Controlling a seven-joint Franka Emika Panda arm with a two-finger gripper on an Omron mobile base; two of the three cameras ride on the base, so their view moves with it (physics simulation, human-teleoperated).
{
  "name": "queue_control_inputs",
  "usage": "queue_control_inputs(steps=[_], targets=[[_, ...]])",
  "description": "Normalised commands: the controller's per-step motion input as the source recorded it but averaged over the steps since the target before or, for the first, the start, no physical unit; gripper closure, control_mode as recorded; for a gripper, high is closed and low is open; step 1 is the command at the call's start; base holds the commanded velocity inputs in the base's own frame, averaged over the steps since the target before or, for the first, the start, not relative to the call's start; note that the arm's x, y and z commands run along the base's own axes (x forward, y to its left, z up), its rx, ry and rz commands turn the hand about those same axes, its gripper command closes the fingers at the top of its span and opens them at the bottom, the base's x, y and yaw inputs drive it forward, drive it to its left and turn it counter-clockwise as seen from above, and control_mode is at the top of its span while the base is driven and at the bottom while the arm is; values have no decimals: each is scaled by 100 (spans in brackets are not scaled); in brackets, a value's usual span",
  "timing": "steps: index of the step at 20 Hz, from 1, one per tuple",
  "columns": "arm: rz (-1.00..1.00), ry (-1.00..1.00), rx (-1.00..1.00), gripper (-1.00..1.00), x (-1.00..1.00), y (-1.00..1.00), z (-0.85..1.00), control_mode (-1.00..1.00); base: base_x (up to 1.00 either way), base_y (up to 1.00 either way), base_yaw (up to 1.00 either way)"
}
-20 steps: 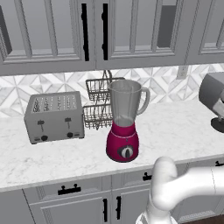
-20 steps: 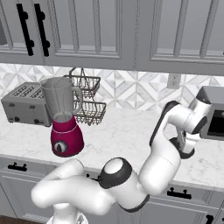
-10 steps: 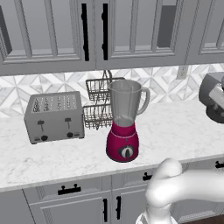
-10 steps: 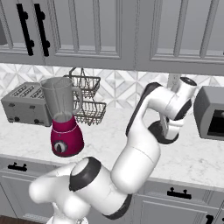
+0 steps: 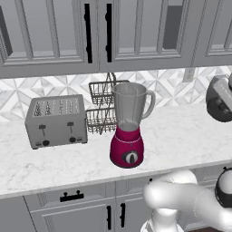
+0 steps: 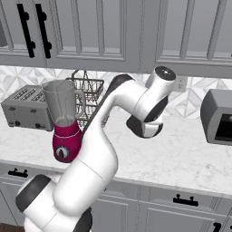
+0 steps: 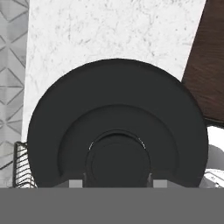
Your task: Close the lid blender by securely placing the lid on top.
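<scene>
The lid (image 7: 117, 131) was clamped in the gripper (image 7: 117, 181) well to the right of the blender (image 5: 129, 124), whose jar was not yet covered.

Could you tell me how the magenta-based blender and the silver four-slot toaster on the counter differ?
The magenta-based blender with its clear jar stands tall and narrow, while the silver four-slot toaster is low, wide and boxy. The blender carries a single black dial on its rounded base; the toaster has levers and small knobs on its flat front. The blender's jar is see-through and open on top; the toaster's body is opaque metal. Both rest upright on the white marble counter, either side of the wire basket rack.
</scene>
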Motion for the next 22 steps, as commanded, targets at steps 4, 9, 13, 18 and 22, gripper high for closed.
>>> queue_control_inputs(steps=[4,9,13,18,22], targets=[[1,-10,-1,100,-30,93,77,-100,0,0,0],[3,-1,0,100,-12,98,57,-100,0,0,0],[4,0,0,100,-1,98,56,-100,0,0,0],[4,1,0,100,0,97,53,-100,0,0,0],[0,7,0,100,0,82,48,-100,0,0,0]])
